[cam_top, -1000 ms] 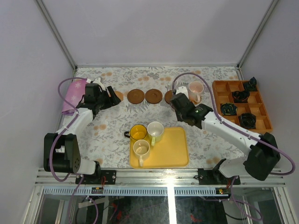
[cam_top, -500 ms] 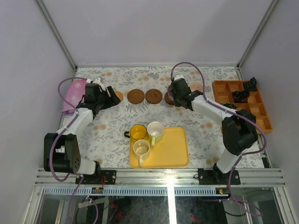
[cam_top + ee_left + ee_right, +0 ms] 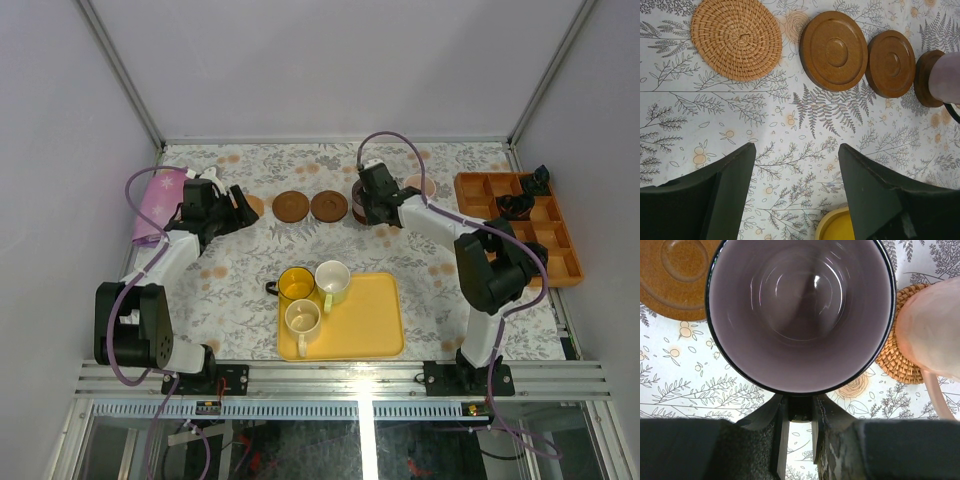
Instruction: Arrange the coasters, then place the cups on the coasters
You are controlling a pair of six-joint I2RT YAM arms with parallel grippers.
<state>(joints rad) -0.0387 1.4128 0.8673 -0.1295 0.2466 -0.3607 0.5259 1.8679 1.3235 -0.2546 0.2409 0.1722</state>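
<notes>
Well, nearest my bases lies the yellow tray (image 3: pixel 375 320). Three cups stand on its left part: the front cream-white cup (image 3: pixel 303 318), the yellow cup (image 3: pixel 296 283) behind it, and the rear cream-white cup (image 3: pixel 333 278) just beside the yellow one, on its right.

Farther out on the left, my left gripper (image 3: pixel 796 150) hangs over the flowered table (image 3: pixel 230 290) with its jaws wide apart, holding nothing. Just beyond its fingertips is the row of coasters. From left to right these are the left tan woven coaster (image 3: pixel 736 37), the first dark brown coaster (image 3: pixel 840 50) and the second dark brown coaster (image 3: pixel 891 63), the two dark ones nearly touching. The third dark brown coaster (image 3: pixel 922 80) comes next.

Over that third disc is the grey-purple cup (image 3: pixel 800 315), upright with its mouth towards my wrist camera. My right gripper (image 3: pixel 800 407) has its jaws narrow, pinched on the cup's handle. I cannot tell whether the cup's base rests on the coaster or is just above it.

Just to the right, the pale pink cup (image 3: pixel 932 330) sits on the right tan woven coaster (image 3: pixel 897 362), close to the cup I hold.

At the right edge lies the orange divided tray (image 3: pixel 565 240), with small black objects (image 3: pixel 516 205) in its far compartments. A pink cloth (image 3: pixel 158 205) lies at the left edge, beside my left arm.
</notes>
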